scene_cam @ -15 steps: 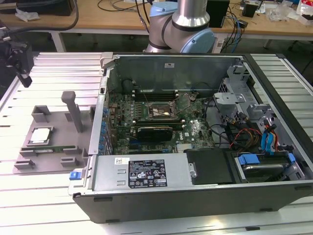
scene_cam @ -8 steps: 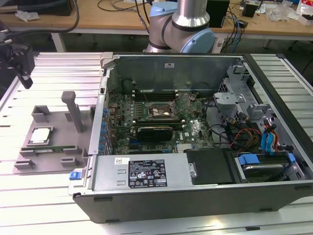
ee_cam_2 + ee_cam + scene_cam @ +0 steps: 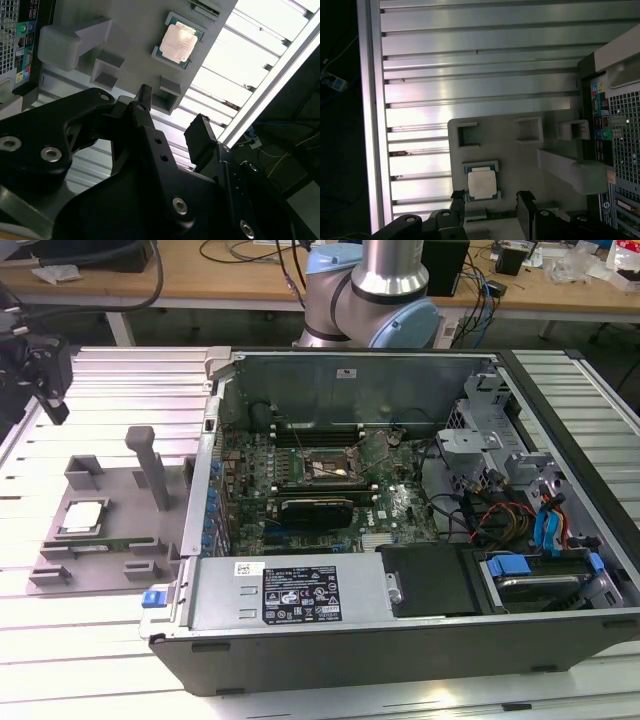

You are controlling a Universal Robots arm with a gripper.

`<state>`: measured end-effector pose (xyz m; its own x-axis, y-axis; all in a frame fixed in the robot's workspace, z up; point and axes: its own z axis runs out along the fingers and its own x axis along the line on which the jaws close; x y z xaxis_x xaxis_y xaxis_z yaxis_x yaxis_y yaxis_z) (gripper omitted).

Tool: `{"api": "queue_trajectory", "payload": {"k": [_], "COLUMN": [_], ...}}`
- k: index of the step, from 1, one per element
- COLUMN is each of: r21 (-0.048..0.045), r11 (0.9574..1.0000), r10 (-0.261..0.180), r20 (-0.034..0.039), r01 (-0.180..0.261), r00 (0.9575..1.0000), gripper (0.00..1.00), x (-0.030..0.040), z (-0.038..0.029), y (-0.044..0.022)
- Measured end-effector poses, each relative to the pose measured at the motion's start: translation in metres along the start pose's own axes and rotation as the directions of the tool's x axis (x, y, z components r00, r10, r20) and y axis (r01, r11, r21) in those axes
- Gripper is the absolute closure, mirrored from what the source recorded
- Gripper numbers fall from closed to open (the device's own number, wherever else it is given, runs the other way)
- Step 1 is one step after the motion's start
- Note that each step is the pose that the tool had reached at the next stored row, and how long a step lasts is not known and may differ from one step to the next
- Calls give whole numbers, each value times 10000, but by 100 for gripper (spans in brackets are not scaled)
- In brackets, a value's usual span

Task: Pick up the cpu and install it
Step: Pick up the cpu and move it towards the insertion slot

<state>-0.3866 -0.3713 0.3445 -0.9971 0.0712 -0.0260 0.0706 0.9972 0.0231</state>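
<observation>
My gripper hangs spread and empty, with the cpu framed between its fingers but not touched. The cpu lies lid-up in the grey fixture's recess, at nine o'clock from the open computer case, probably so its edges stay square for pinching.

Exterior view high — both wrist views over cpu

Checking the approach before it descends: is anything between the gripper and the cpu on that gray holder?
Nothing visible. The open gripper hangs clear of the gray holder, the cpu lies uncovered in its recess, and the holder's upright post stands off to one side.
</observation>
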Motion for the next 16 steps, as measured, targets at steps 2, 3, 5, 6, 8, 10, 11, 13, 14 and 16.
{"api": "queue_trajectory", "payload": {"k": [2,3,5,6,8,10,11,13,14,16], "r21": [-1,0,-1,-1,-1,0,0,0,0,-1], "r11": [10000,10000,10000,10000,10000,10000,10000,10000,10000,10000], "r10": [0,0,0,0,0,-1,0,0,0,0], "r20": [0,0,1,1,0,1,0,1,1,1], "r01": [0,0,0,0,0,1,0,0,0,0], "r00": [10000,10000,10000,10000,10000,10000,10000,10000,10000,10000], "gripper": [45,45,45,45,45,45,45,45,45,45], "x": [0,0,1,1,2,2,3,3,3,5], "z": [12,16,34,46,71,90,97,118,136,176], "y": [-1,-1,-1,-1,-2,-2,-2,-3,-3,-4]}}
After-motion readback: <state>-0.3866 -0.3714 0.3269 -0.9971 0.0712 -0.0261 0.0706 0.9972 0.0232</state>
